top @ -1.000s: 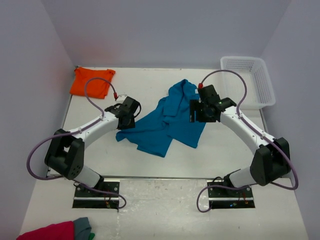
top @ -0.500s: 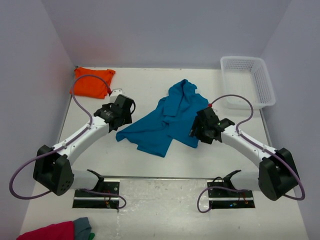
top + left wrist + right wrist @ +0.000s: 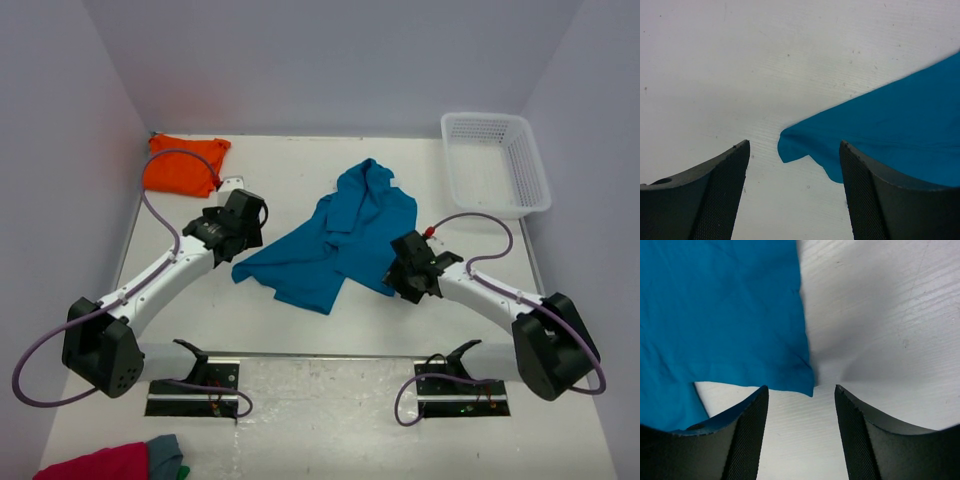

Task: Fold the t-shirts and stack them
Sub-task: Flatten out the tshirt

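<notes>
Poised open-jawed at two corners of the teal-blue tee (image 3: 335,240).
Lies crumpled mid-frame on the counter (image 3: 420,170), long axis lower left to upper right; left corner (image 3: 790,147) just ahead of the spread left jaws, lower-right corner (image 3: 807,385) just ahead of the spread right jaws, neither gripping; orange tee (image 3: 183,165) folded upper left, well apart.

Left arm (image 3: 165,275) and right arm (image 3: 482,291): white links, black joints | left hand (image 3: 792,147) and right hand (image 3: 800,387): dark grey curved fingers (image 3: 715,200), mesh-textured inner faces | cables (image 3: 150,208): purple, looped | base plates (image 3: 195,394): black
</notes>
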Motion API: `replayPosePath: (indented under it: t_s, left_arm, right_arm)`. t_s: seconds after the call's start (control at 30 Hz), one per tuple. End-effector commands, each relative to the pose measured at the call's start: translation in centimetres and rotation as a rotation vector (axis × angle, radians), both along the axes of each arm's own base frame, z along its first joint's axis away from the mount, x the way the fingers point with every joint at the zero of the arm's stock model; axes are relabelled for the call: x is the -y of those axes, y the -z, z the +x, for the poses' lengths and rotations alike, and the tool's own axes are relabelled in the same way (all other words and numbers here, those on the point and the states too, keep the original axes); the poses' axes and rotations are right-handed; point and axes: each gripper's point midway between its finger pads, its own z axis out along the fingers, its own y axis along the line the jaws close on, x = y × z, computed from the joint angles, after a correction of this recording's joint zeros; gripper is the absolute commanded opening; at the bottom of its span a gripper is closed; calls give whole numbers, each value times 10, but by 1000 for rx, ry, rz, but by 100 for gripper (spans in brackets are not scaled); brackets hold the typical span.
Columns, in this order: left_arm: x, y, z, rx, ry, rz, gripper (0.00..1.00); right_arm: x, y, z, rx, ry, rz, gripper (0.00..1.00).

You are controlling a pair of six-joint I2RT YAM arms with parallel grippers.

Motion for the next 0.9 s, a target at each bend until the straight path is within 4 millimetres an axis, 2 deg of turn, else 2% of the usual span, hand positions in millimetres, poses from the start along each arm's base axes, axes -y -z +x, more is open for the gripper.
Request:
replayPosePath:
  t_s: [0.0,0.3,0.5,0.73,0.87]
  left_arm:
    - [-1,-10,0,26,20,-1,73]
    - [-4,-16,-2,36,23,7,73]
    - [-6,-19,-3,45,19,15,74]
    - [-6,-10,-5,21,27,19,74]
    - [-5,-4,-5,8,27,21,74]
  right_arm:
    - [1,1,13,49,89,3,56]
    - [-6,19,14,18,117,18,47]
    - [-14,28,6,0,116,25,42]
    - [-22,33,-2,-20,108,22,33]
    - [-23,32,-5,-21,108,1,32]
